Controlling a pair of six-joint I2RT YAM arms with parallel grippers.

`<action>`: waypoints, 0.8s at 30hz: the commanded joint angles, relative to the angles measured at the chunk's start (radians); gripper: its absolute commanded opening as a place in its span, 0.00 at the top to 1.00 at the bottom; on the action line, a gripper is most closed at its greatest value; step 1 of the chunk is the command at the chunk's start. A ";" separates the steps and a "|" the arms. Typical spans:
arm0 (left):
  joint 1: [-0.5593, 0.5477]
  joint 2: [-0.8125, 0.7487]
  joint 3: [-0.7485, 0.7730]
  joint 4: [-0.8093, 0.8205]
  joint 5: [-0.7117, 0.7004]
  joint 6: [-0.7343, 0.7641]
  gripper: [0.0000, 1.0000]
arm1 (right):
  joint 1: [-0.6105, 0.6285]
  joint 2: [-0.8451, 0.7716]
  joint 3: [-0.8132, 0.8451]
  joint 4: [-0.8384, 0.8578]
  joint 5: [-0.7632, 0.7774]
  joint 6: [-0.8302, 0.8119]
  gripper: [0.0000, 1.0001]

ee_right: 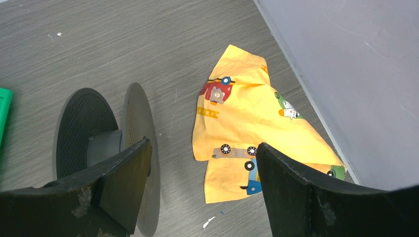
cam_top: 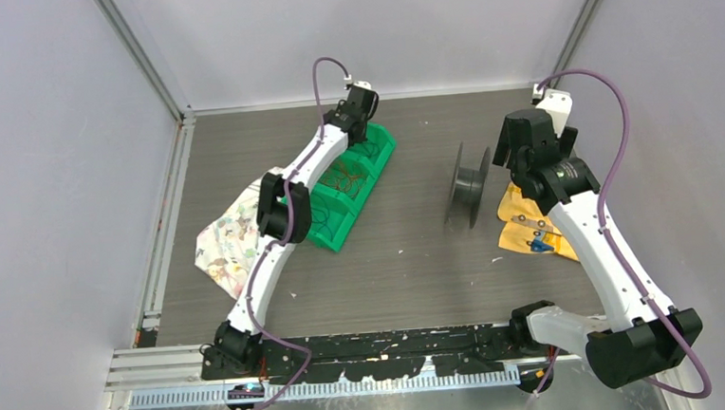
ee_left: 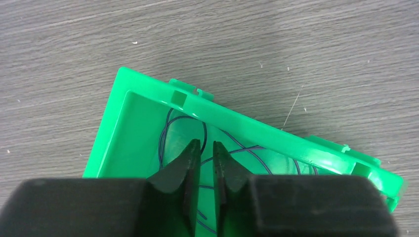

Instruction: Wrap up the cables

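Thin dark cables [ee_left: 240, 149] lie looped on the floor of a green bin [ee_left: 148, 89]; from above, brownish cables [cam_top: 343, 178] show in the bin's [cam_top: 337, 237] middle compartment. My left gripper [ee_left: 206, 144] reaches down into the bin's far compartment, where its arm hides it [cam_top: 364, 134] from the top camera. Its jaws stand a narrow gap apart, with a cable loop crossing behind the gap; I cannot tell if the pads touch it. My right gripper [ee_right: 202, 143] hangs wide open and empty over the table, beside the black spool [ee_right: 81, 121].
The spool [cam_top: 470, 184] stands on its rim at centre right. A yellow printed cloth [cam_top: 531, 228] lies right of it, by the right wall [ee_right: 346, 74]. A pale patterned cloth [cam_top: 228, 237] lies left of the bin, under the left arm.
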 commanded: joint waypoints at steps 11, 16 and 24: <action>-0.019 -0.318 -0.101 0.080 0.004 0.132 0.99 | -0.007 0.001 0.065 0.031 -0.022 0.005 0.18; -0.019 -0.451 -0.192 0.055 0.092 0.162 0.99 | -0.006 0.010 0.061 0.049 -0.046 0.026 0.18; -0.019 -0.455 -0.191 -0.002 0.094 0.159 0.73 | -0.006 0.011 0.069 0.049 -0.091 0.049 0.18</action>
